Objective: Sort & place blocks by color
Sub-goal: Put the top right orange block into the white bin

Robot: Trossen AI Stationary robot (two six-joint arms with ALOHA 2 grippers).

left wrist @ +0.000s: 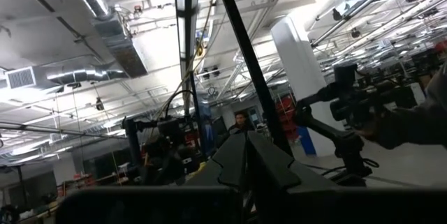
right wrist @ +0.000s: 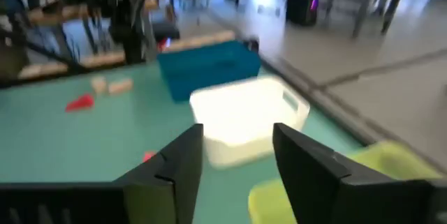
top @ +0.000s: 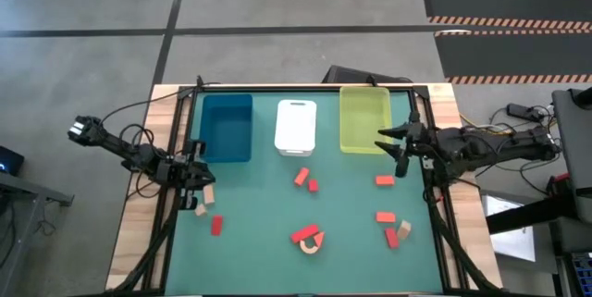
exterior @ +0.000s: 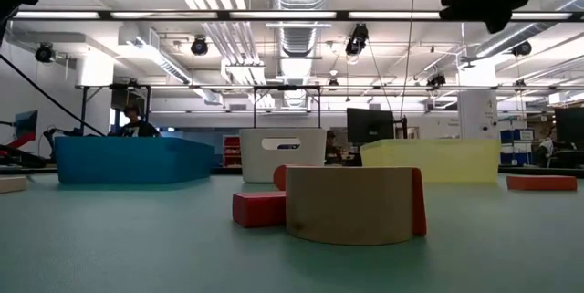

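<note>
Red and tan blocks lie scattered on the green mat. A tan arch (top: pixel 312 245) rests against a red piece (top: pixel 305 234) and fills the low view as the tan arch (exterior: pixel 351 204). Two red blocks (top: pixel 306 180) lie mid-table, and a red and tan cluster (top: pixel 392 227) sits to the right. Two tan blocks (top: pixel 204 201) and a red block (top: pixel 216 226) lie at the left. My left gripper (top: pixel 197 179) is shut and hovers just beyond the tan blocks, holding nothing. My right gripper (top: pixel 390 140) is open at the near right corner of the yellow-green tray (top: pixel 364 119). Its fingers (right wrist: pixel 183 165) hold nothing.
Three trays stand in a row along the far side: blue tray (top: pixel 227 127), white tray (top: pixel 296 127) and the yellow-green one. A single red block (top: pixel 385 180) lies near the right gripper. The mat's middle and near strip hold only scattered blocks. Black frame rails run along both side edges.
</note>
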